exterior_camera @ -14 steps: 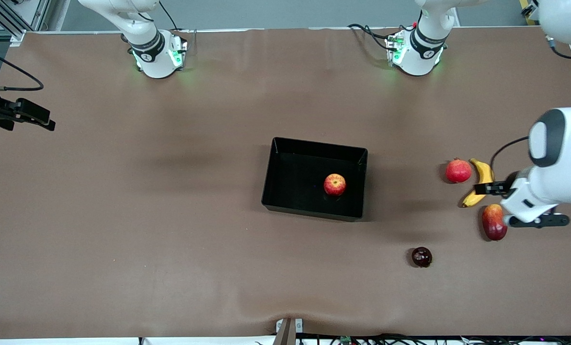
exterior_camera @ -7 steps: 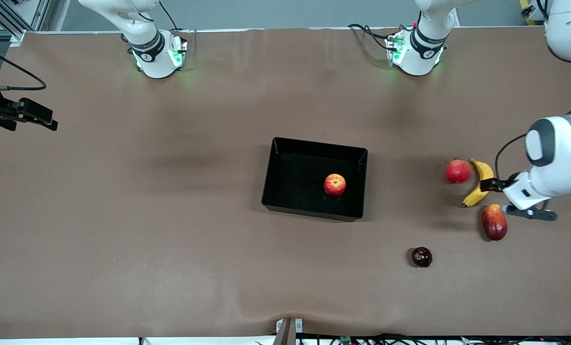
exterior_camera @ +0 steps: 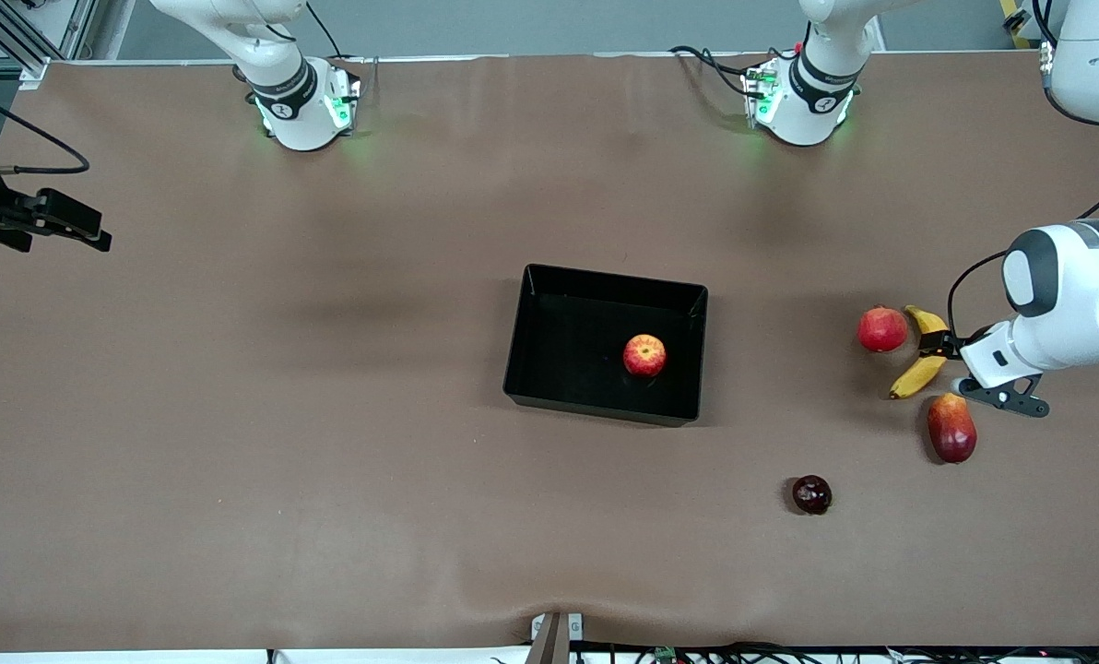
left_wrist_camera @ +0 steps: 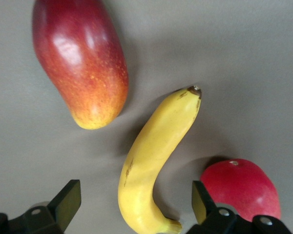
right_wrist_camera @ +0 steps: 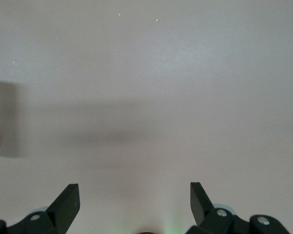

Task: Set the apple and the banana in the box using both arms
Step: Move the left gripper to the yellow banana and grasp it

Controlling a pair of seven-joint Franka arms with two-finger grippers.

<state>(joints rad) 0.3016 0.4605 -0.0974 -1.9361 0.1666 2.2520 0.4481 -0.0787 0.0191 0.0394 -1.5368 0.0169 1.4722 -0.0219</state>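
Down over the banana comes the left gripper, jaws apart, risking nudging the pomegranate; right gripper waits, open.

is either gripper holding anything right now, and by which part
Nothing is held. The left gripper is open over the long curved yellow banana; the right gripper is open over bare table.

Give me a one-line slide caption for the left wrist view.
Left gripper, fingers open, straddles the banana lying between a mango and a pinkish-red fruit.

apple in box | banana toward left arm's end
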